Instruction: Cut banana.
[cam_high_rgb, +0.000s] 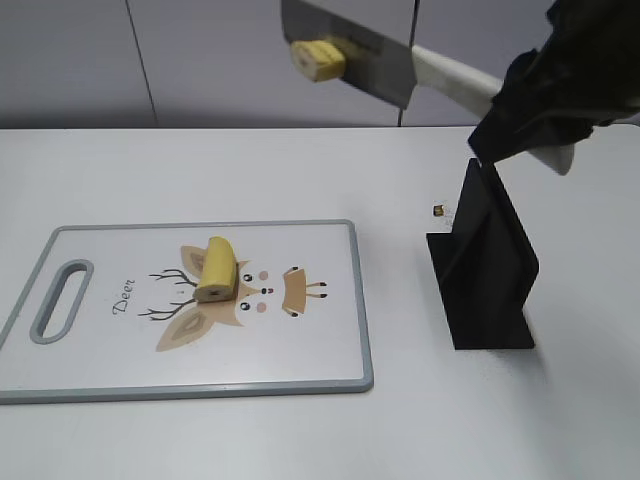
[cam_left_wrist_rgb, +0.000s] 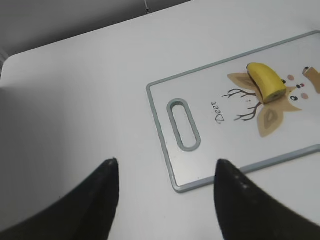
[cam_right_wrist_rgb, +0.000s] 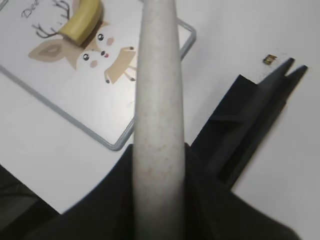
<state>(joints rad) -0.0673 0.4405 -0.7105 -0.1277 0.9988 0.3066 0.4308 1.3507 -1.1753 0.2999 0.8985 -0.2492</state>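
Observation:
A stubby yellow banana (cam_high_rgb: 217, 270) lies on the deer-print cutting board (cam_high_rgb: 320, 350); it also shows in the left wrist view (cam_left_wrist_rgb: 266, 81) and the right wrist view (cam_right_wrist_rgb: 82, 22). My right gripper (cam_high_rgb: 545, 110) is shut on the pale handle of a knife (cam_high_rgb: 450, 75), held high above the table. A small banana slice (cam_high_rgb: 318, 58) sticks to the knife blade (cam_high_rgb: 345, 45). The handle (cam_right_wrist_rgb: 157, 115) runs down the middle of the right wrist view. My left gripper (cam_left_wrist_rgb: 165, 172) is open and empty, over bare table left of the board's handle hole (cam_left_wrist_rgb: 183, 124).
A black knife stand (cam_high_rgb: 487, 270) stands on the white table right of the board, also in the right wrist view (cam_right_wrist_rgb: 250, 120). A tiny dark object (cam_high_rgb: 438, 210) lies behind it. A grey wall runs along the back.

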